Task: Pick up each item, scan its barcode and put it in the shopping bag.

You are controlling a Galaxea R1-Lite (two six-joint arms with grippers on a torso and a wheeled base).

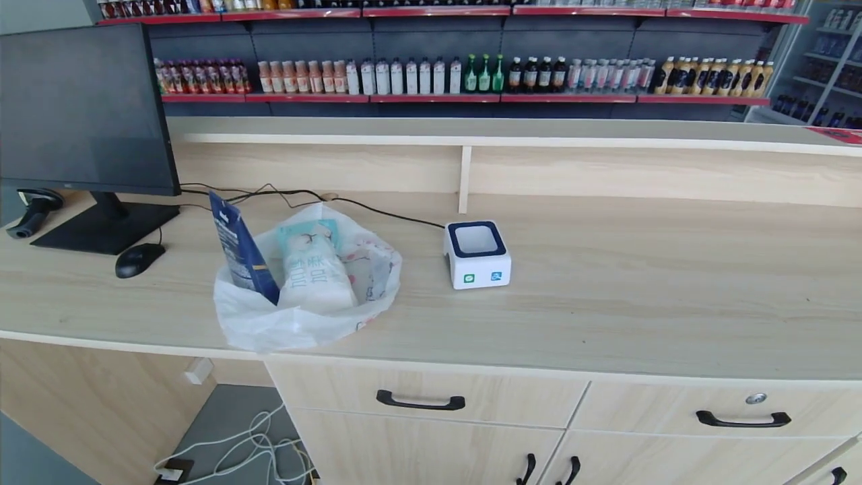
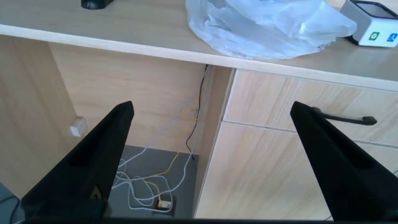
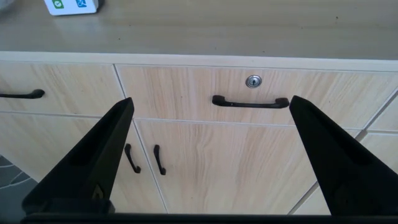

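A white plastic shopping bag (image 1: 296,316) sits on the wooden counter, holding a dark blue pouch (image 1: 239,252) standing upright and a white pack (image 1: 313,266) leaning beside it. The bag (image 2: 267,28) also shows in the left wrist view. A white barcode scanner box (image 1: 477,254) stands to the bag's right, its corner (image 2: 373,25) and base (image 3: 71,6) visible from both wrists. My left gripper (image 2: 208,162) hangs open below counter level, facing the cabinet front. My right gripper (image 3: 208,162) is open too, in front of the drawers, with nothing between its fingers.
A monitor (image 1: 84,114), a mouse (image 1: 138,259) and a handheld scanner (image 1: 34,209) sit at the counter's left. Cables (image 1: 350,201) run behind the bag. Drawers with black handles (image 3: 250,102) lie below the counter (image 1: 640,289). Cables (image 2: 149,186) trail on the floor.
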